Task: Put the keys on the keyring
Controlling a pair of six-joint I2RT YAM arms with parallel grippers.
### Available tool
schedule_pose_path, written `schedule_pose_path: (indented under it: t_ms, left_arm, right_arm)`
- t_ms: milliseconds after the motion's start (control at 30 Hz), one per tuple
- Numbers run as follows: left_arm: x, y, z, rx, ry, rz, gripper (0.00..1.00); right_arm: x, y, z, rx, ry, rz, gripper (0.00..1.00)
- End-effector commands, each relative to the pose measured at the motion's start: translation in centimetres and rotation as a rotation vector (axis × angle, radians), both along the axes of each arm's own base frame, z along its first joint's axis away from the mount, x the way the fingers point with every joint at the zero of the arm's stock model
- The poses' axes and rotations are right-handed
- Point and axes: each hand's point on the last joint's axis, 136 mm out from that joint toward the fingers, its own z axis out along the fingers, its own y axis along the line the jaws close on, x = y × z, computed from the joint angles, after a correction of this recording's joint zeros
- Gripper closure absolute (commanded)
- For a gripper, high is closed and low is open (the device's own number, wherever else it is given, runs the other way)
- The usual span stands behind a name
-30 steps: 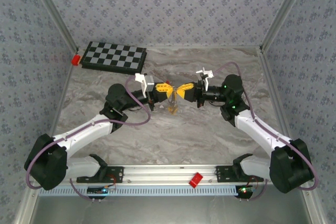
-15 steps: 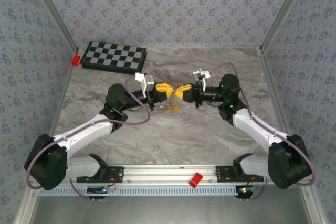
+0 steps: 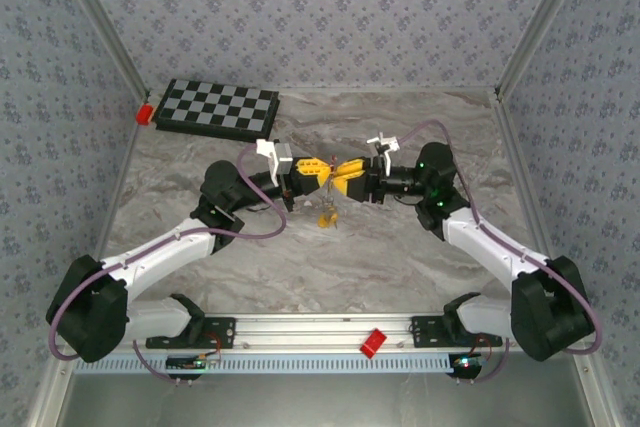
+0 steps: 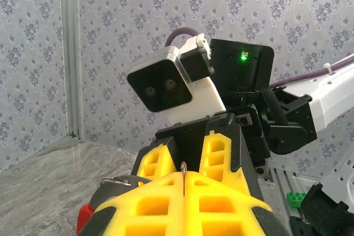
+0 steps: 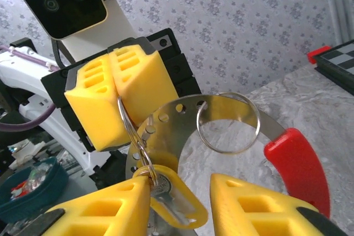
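No legible text, label, brand or number noted anywhere: white camera housing (image 4: 166, 84) at centre of the left wrist view blank, checkered board (image 3: 217, 109) upper left of the top view unmarked.

A grey marble-patterned table (image 3: 340, 267), evenly lit, sits inside a booth of walls (image 3: 330, 17) papered in pale blue-grey floral print, with aluminium posts (image 3: 100, 22) in the far corners, a black-and-white checkerboard (image 3: 217, 109) lying flat at the far left, and a slotted aluminium rail (image 3: 320, 327) along the near edge.
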Motion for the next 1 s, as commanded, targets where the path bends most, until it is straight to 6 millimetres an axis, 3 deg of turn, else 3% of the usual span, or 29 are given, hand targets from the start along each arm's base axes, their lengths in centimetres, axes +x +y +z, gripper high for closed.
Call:
schedule_pose_path:
  t_ms: [0,300,500,967]
  left_arm:
    - [-0.7,0.4,2.2,-0.058,-0.049,-0.003,1.00]
    - [-0.1,0.4,2.3,-0.112,-0.011,0.013,1.00]
    - [0.0,0.4,2.3,-0.122,-0.001,0.019,1.00]
    - [0.0,0.4,2.3,-0.126,-0.002,0.024,1.00]
  right_arm:
    - [0.2,-1.3,0.9,0.015,-0.072,-0.090,0.66]
    - [0.0,-2.4,3.8,0.101,-0.194,-0.192,0.66]
    - [0.1,-1.9,5.1,0.149,-0.211,-0.181,0.65]
    - [-0.3,0.2,5.1,0.163,-0.175,-0.081,0.70]
